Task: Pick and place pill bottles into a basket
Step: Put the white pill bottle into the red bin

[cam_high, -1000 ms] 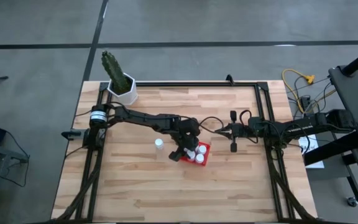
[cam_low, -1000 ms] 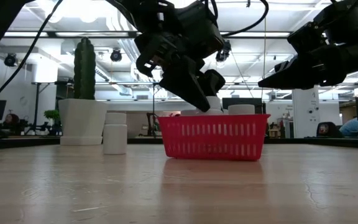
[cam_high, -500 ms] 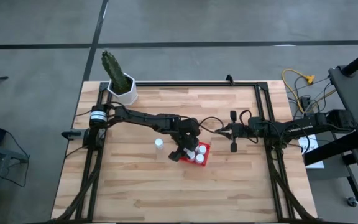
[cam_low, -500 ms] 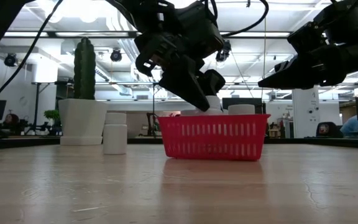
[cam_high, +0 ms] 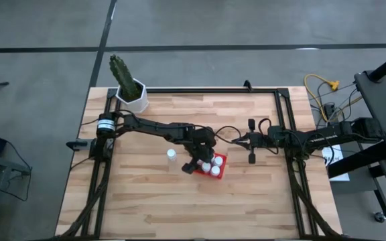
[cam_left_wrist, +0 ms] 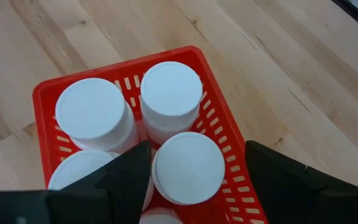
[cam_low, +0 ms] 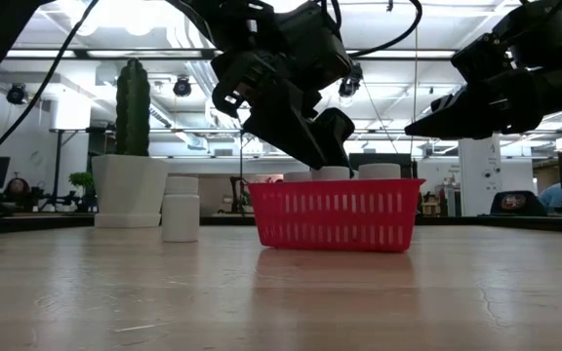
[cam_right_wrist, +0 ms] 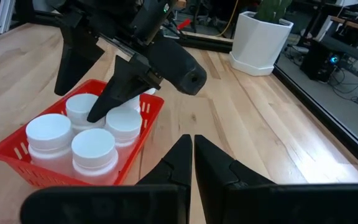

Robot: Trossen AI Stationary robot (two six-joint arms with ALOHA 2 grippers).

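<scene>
Left gripper [cam_left_wrist: 188, 168] over the red basket [cam_high: 210, 165], near the middle of the wooden table [cam_high: 246, 194]. Jaws spread wide, one finger [cam_left_wrist: 126, 171] on each side of a white pill bottle [cam_left_wrist: 188, 168] standing upright in the basket. Narrow gaps visible between that bottle's cap and both fingers in the left wrist view, so straddled rather than pinched. In the low view, fingertips dipped to about the level of the basket's rim [cam_low: 335, 182]. Two more bottles [cam_left_wrist: 95, 115] [cam_left_wrist: 171, 99] upright just beyond the straddled one, packed close, nearly touching; a further cap [cam_left_wrist: 79, 171] partly hidden behind the finger. Four caps countable in the right wrist view [cam_right_wrist: 95, 149], all inside the red mesh walls.

One pill bottle [cam_high: 171, 154] outside the basket, upright on the bare wood, near the basket on the left arm's side; in the low view standing in front of the white cactus pot [cam_low: 130, 190].

Right gripper [cam_high: 236, 141] parked above the table just beside the basket on the right arm's side, jaws closed together, nothing between them.
</scene>
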